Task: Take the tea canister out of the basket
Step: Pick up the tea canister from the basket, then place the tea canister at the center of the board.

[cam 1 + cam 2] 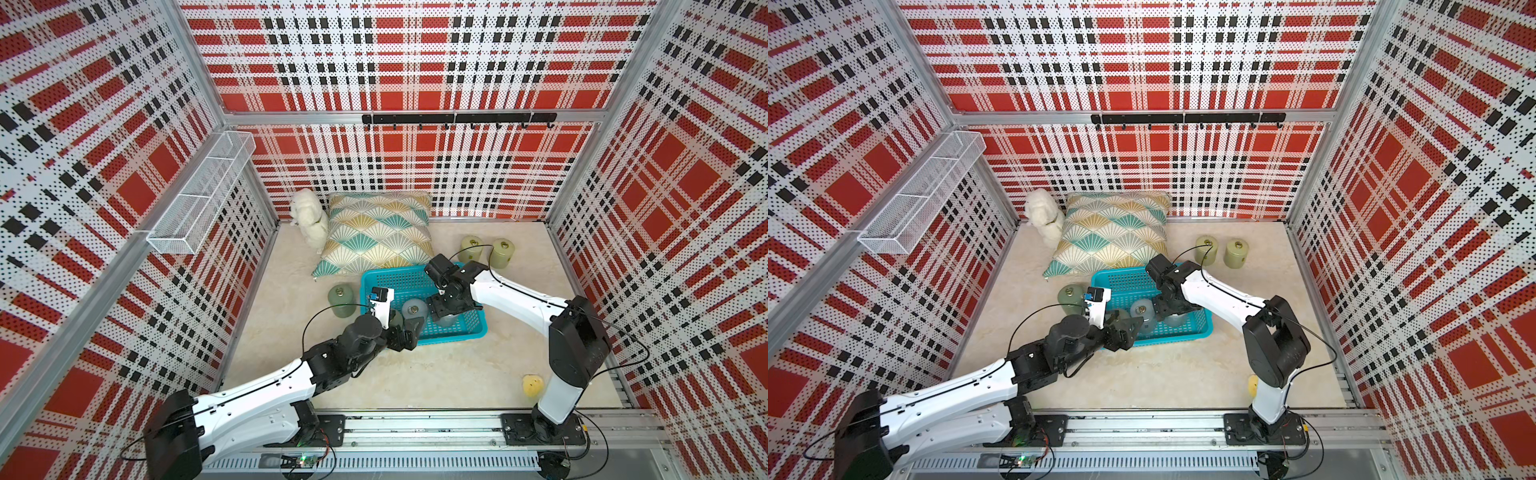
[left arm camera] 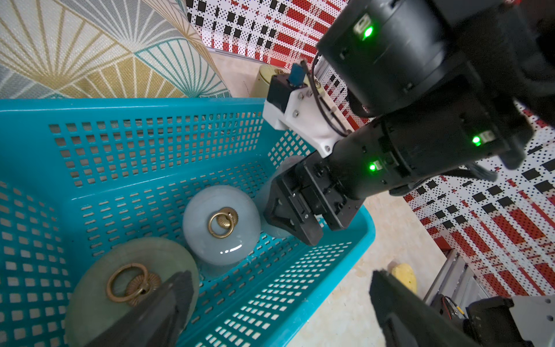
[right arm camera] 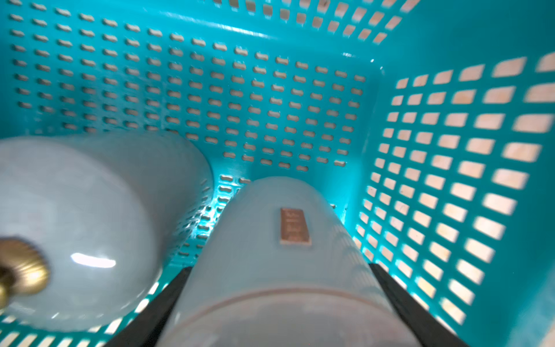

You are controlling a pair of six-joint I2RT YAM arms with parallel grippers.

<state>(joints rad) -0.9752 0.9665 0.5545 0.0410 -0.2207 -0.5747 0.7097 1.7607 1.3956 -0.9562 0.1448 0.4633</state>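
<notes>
Grasping: right gripper [image 1: 445,316] clasps the canister [image 3: 270,240] in the near right basket [image 1: 411,284] corner, left gripper [image 2: 279,276] gapes wide; next likely needs a straight lift.

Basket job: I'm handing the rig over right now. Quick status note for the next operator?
Left tool: open, holding nothing, over the green canister in the basket.
Right tool: shut on the pale canister, which is inside the basket near its end wall.
Middle canister: in the basket, untouched.
Outside on the table: a lone canister beside the basket, two olive canisters behind it.
Left to do: lift the pale canister out; two more remain inside.
</notes>
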